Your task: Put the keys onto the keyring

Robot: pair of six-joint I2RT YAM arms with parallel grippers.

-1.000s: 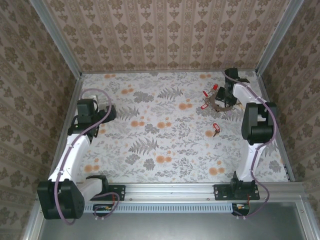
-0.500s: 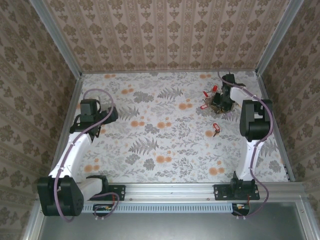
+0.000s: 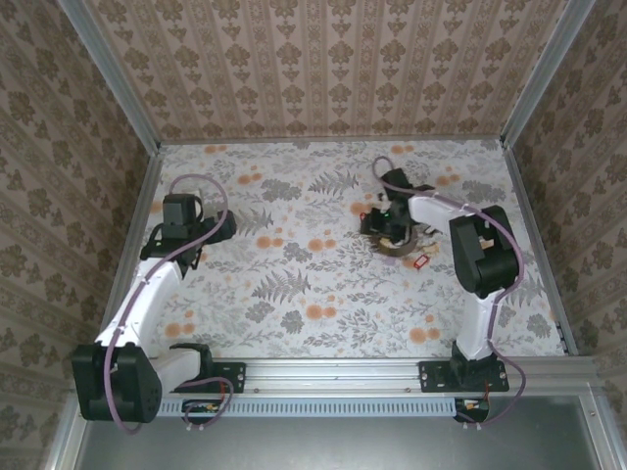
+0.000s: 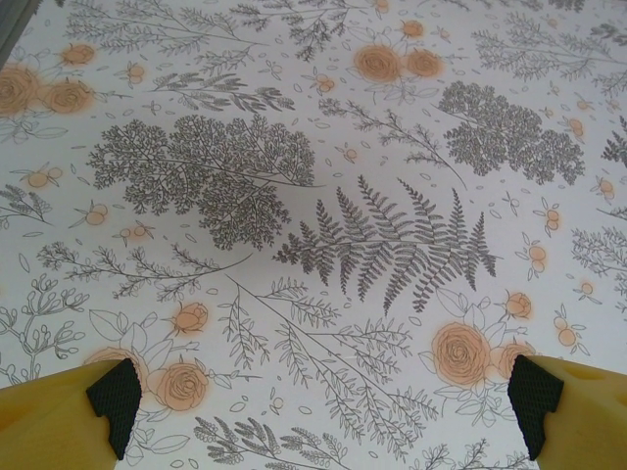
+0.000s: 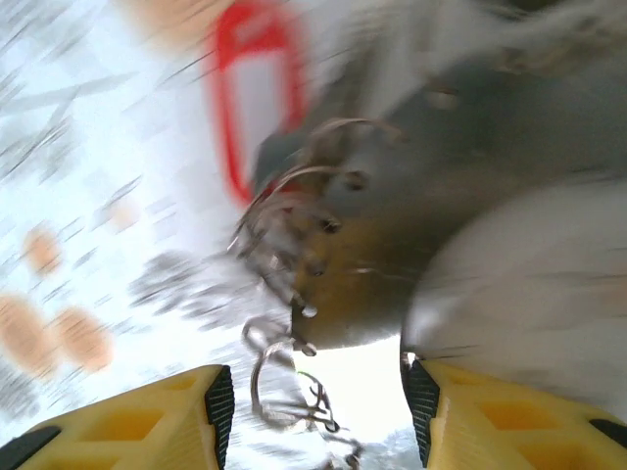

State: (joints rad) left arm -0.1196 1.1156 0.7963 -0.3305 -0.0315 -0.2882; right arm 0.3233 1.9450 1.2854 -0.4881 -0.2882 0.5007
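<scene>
The left arm stretches forward from its base along the left side, and the left gripper (image 3: pixel 191 227) angles down over the tabletop with both fingertips (image 4: pixel 116 403) spread wide. The right arm rises from its base, folds sharply at the elbow and reaches inward to the left. The right gripper (image 3: pixel 390 235) points down with its yellow fingers (image 5: pixel 446 411) partly apart, and its wrist view is blurred

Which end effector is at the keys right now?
The right end effector, its fingers apart beside a red-tagged key; the left end effector hangs wide open over floral tabletop alone.
</scene>
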